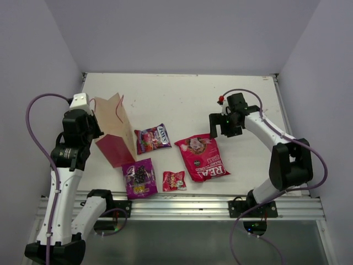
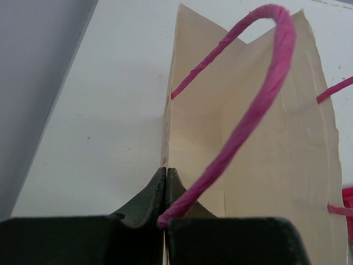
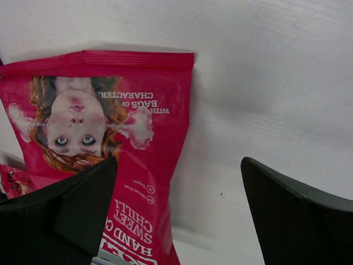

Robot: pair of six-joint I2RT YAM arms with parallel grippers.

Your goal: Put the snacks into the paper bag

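Paper bag [image 1: 113,130] stands near the left edge of the tabletop [image 1: 182,96], mouth open; left fingers [image 2: 146,204] are pressed together on the bag's rim, beside a pink string handle [image 2: 263,102]. Right fingers [image 3: 83,204] hang wide apart over the far end of the "REAL" pouch [image 1: 202,157], holding nothing. Purple-pink packet [image 1: 153,137], purple pouch [image 1: 139,178] and small red packet [image 1: 174,180] lie flat between bag and pouch, toward the near edge; all four outside the bag.
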